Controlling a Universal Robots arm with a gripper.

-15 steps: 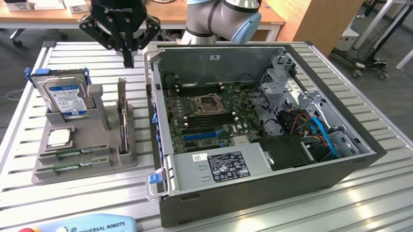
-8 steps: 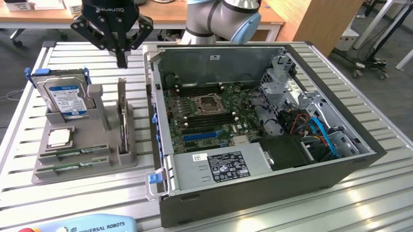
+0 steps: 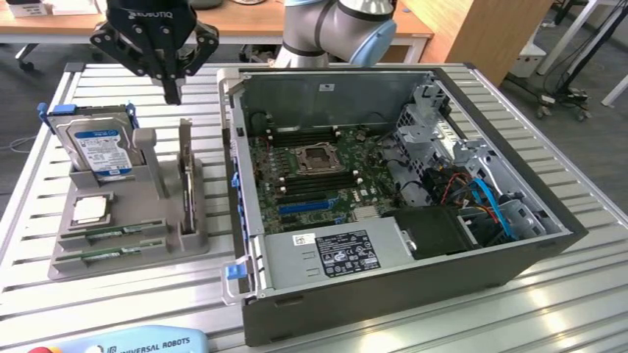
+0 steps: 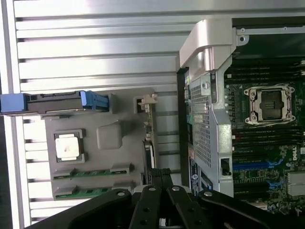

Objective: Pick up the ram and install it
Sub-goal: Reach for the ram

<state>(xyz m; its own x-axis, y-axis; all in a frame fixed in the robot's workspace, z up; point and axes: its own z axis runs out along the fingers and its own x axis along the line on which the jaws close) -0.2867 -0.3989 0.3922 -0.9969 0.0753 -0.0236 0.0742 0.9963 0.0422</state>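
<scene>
Item: long thin green circuit-board ram stick [image 3: 110, 234], in grey plastic tray [image 3: 157, 198], near end, exterior view's left. Long axis left-right. Pincer [image 3: 173, 97] pressed together, empty, hovers high above tray's right edge.

Table [image 3: 579, 309]: slatted silver metal.
Exterior view's left: grey holder [image 3: 147, 254], flat on the slats.
Exterior view's right: open PC case [image 3: 412, 290], just beside the holder.
Bottom edge: pendant [image 3: 147, 342], partly cut off.
</scene>
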